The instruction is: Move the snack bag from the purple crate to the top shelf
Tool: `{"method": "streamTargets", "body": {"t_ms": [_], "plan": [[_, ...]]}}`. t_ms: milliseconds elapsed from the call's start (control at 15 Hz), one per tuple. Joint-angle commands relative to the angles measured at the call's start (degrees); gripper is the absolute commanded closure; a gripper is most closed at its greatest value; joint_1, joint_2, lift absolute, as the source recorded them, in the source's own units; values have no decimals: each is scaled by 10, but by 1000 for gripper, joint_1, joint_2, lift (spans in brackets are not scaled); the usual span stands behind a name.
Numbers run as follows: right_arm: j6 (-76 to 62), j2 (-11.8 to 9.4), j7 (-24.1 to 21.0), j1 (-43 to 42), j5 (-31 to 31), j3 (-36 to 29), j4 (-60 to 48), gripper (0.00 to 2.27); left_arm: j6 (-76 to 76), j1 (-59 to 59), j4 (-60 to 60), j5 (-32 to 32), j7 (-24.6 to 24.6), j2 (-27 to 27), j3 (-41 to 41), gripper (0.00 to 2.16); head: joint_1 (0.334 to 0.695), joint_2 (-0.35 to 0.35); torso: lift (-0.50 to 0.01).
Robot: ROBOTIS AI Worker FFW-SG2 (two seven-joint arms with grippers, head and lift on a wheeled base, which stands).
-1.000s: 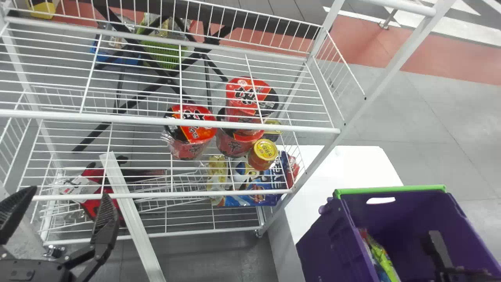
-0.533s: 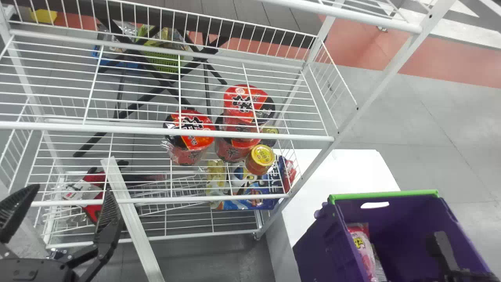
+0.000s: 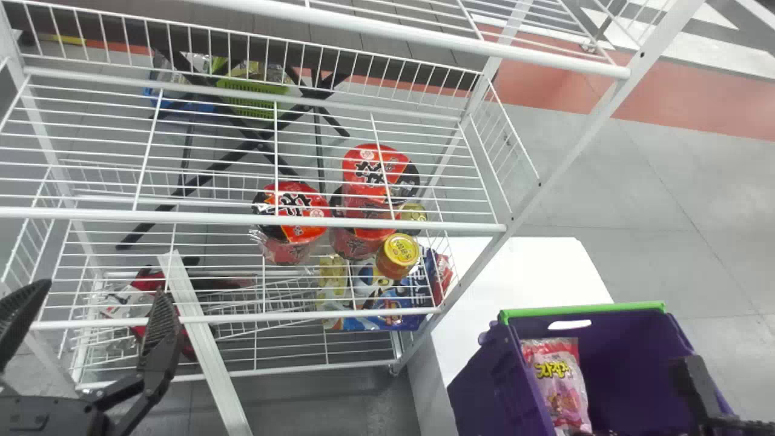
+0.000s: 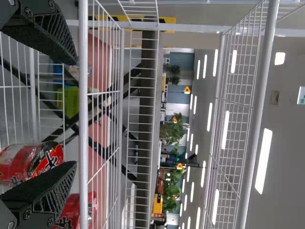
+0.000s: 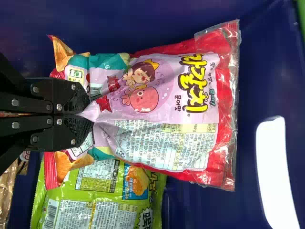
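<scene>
the r. gripper (image 3: pixel 582 432) is clamped on one end of the pink snack bag (image 3: pixel 558 378), which is w/in the purple crate (image 3: pixel 493 384). in r. wrist view, this bag partly covers a green bag (image 5: pixel 95 198). the l. gripper (image 3: pixel 103 290) is by the wire rack (image 3: pixel 266 218), its fingers apart.

Left tool (image 3: pixel 104 288): one finger cut off, head view.
Right tool (image 3: pixel 702 396): cut off by head view's bottom edge.
Snack bag (image 5: pixel 164 105): pinched part hidden within right tool.
Green bag (image 5: pixel 107 193): partly hidden beside right tool.
Gold packet (image 5: pixel 5 193): cut off near right tool.
</scene>
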Motion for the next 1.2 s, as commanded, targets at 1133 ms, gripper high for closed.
{"method": "streamTargets", "body": {"t_ms": [1133], "plan": [[67, 29, 46, 19, 10, -46, -123, 1663, 0, -8, 6, 8, 0, -4, 7, 63, 695, -350, -301]]}}
